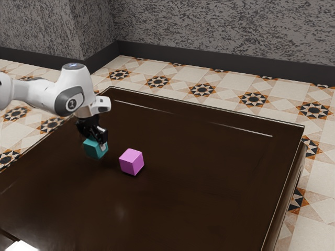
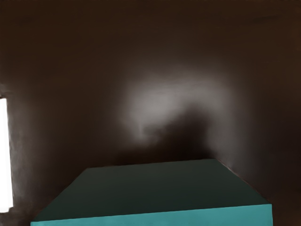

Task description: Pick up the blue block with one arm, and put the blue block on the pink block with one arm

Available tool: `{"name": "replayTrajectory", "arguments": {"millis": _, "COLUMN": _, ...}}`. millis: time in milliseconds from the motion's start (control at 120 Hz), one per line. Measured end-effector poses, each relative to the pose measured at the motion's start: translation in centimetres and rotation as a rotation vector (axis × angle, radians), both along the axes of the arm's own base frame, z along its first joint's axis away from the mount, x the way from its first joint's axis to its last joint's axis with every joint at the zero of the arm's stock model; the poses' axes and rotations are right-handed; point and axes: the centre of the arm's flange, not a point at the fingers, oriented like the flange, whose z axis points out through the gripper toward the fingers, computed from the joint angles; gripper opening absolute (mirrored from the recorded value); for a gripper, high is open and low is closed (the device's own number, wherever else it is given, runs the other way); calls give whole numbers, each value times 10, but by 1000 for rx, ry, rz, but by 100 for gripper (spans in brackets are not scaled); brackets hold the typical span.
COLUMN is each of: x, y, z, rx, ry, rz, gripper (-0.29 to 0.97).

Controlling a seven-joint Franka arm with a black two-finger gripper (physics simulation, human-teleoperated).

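A teal-blue block (image 1: 94, 149) hangs just above the dark table, and my black gripper (image 1: 95, 141) is shut on it from two sides. The same block (image 2: 155, 193) shows large right under my hand in the wrist view, with the table's dark top beyond it. A pink block (image 1: 131, 161) rests on the table a short way toward the exterior view's right of the held block, apart from it.
The dark brown table (image 1: 209, 178) stretches wide toward the exterior view's right and front. Its far edge (image 1: 209, 107) borders a patterned tile floor below grey walls. My white arm (image 1: 47, 94) comes in from the left.
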Motion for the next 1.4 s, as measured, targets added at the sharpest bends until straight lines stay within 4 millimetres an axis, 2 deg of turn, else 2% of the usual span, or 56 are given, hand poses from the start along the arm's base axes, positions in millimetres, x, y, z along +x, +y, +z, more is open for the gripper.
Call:
{"name": "replayTrajectory", "arguments": {"millis": 83, "x": 11, "y": -11, "z": 17, "rx": -3, "ry": -11, "rz": 6, "gripper": 35}}
{"name": "replayTrajectory", "arguments": {"millis": 200, "x": 17, "y": -33, "z": 27, "rx": -18, "ry": -14, "rz": 9, "gripper": 36}}
{"name": "replayTrajectory", "arguments": {"millis": 550, "x": 29, "y": -86, "z": 29, "rx": -39, "ry": -38, "rz": 18, "gripper": 34}}
{"name": "replayTrajectory", "arguments": {"millis": 667, "x": 23, "y": -106, "z": 34, "rx": -22, "ry": -45, "rz": 21, "gripper": 34}}
{"name": "replayTrajectory", "arguments": {"millis": 833, "x": 8, "y": -128, "z": 32, "rx": 3, "ry": -47, "rz": 37, "gripper": 34}}
{"name": "replayTrajectory", "arguments": {"millis": 950, "x": 8, "y": -134, "z": 33, "rx": -3, "ry": -56, "rz": 64, "gripper": 34}}
{"name": "replayTrajectory", "arguments": {"millis": 1167, "x": 8, "y": -138, "z": 36, "rx": -8, "ry": -65, "rz": 91, "gripper": 56}}
{"name": "replayTrajectory", "arguments": {"millis": 1200, "x": 7, "y": -136, "z": 47, "rx": 9, "ry": -79, "rz": 100, "gripper": 57}}
{"name": "replayTrajectory", "arguments": {"millis": 1250, "x": 3, "y": -139, "z": 81, "rx": 38, "ry": -110, "rz": 126, "gripper": 60}}
{"name": "replayTrajectory", "arguments": {"millis": 1308, "x": -7, "y": -158, "z": 147, "rx": 64, "ry": -151, "rz": 191, "gripper": 62}}
{"name": "replayTrajectory", "arguments": {"millis": 1358, "x": -24, "y": -172, "z": 207, "rx": 47, "ry": -180, "rz": 245, "gripper": 63}}
{"name": "replayTrajectory", "arguments": {"millis": 1400, "x": -37, "y": -183, "z": 243, "rx": 8, "ry": -182, "rz": 259, "gripper": 64}}
